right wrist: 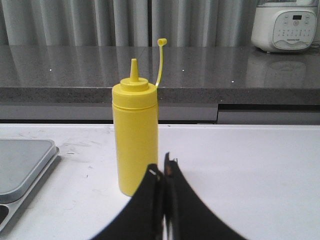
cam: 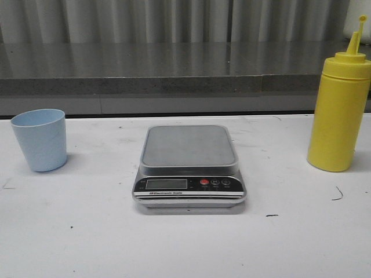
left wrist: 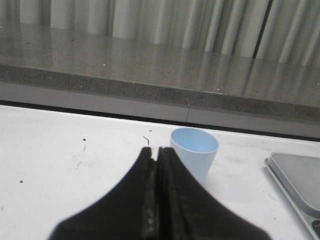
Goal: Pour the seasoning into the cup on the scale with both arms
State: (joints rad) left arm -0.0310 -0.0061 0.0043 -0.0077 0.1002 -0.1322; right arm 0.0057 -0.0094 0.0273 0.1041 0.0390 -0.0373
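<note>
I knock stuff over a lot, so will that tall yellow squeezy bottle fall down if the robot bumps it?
Probably fairly easily: the tall yellow plastic squeeze bottle is much taller than it is wide, so a push near its cap would likely tip it. Its round body could then roll. The plastic looks soft, so a hard grip may squash it.

Left claw (left wrist: pixel 156 155) and right claw (right wrist: pixel 165 172) both closed, holding nothing.

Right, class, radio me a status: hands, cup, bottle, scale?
Left hand shut, empty, facing cup. Right hand shut, empty, facing seasoning bottle. Scale platform bare, cup on table. Nothing blocking.
</note>
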